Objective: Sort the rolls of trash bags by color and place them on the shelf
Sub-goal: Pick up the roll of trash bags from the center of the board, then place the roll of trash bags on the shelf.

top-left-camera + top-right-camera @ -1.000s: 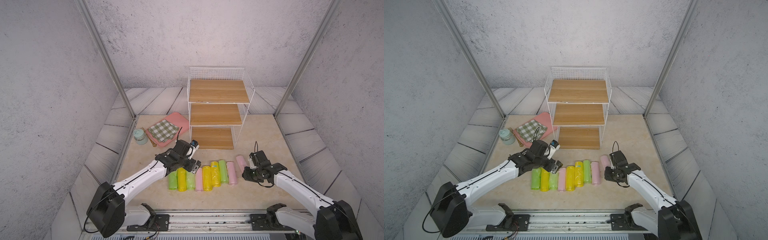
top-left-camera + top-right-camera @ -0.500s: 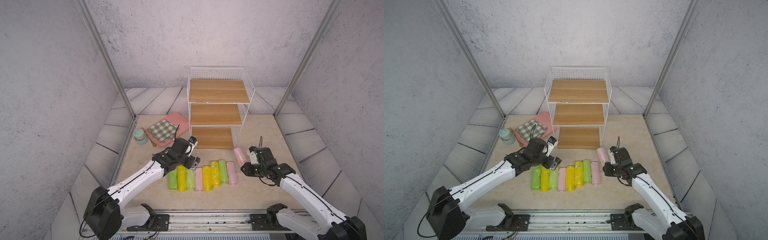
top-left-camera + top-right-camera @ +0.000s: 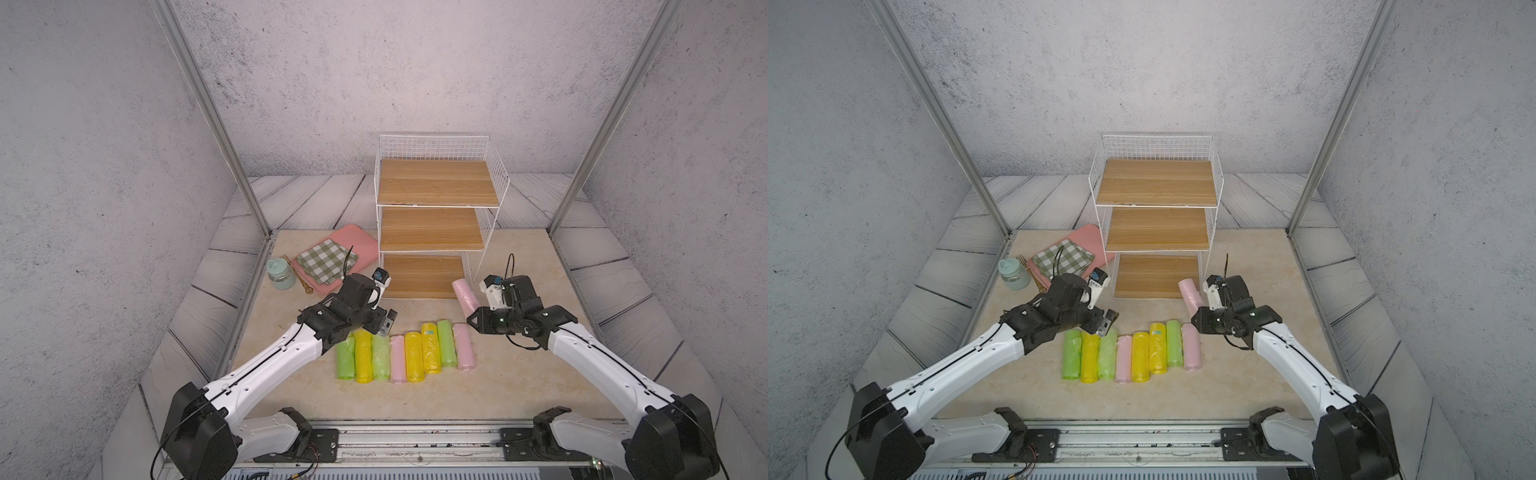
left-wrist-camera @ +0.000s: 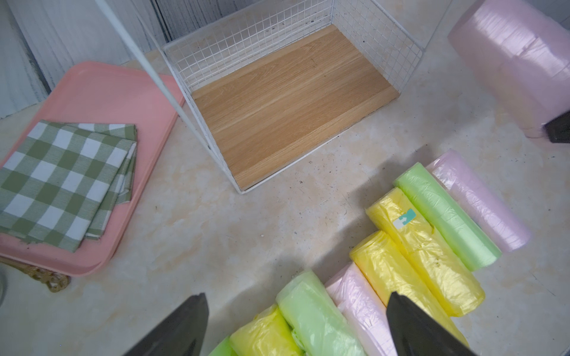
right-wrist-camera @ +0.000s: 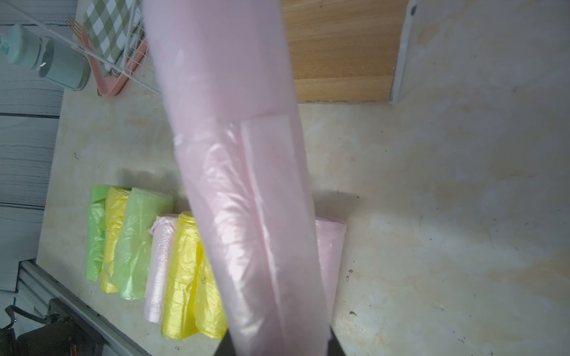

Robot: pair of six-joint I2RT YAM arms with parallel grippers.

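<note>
- My right pincer (image 3: 474, 321) was clenched on the near end of a pink roll (image 3: 464, 296), clear of the desk.
- The roll's long axis ran away from me, with its far tip just beside the front right corner of the shelf (image 3: 419, 276); my right arm was nearer.
- My left pincer (image 3: 385, 325) hung released over the left half of the row (image 3: 407, 353) of eight.
- In the right wrist view the roll almost hid my jaws. The left wrist view showed the bottom board bare.

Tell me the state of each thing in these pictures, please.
shelf, all three boards bare.
pink roll, held above the table by the right end effector.
right end effector, shut on the pink roll.
left end effector, open, holding nothing.
eight other rolls, lying in a row.
checkered cloth, folded on the pink tray.
</note>
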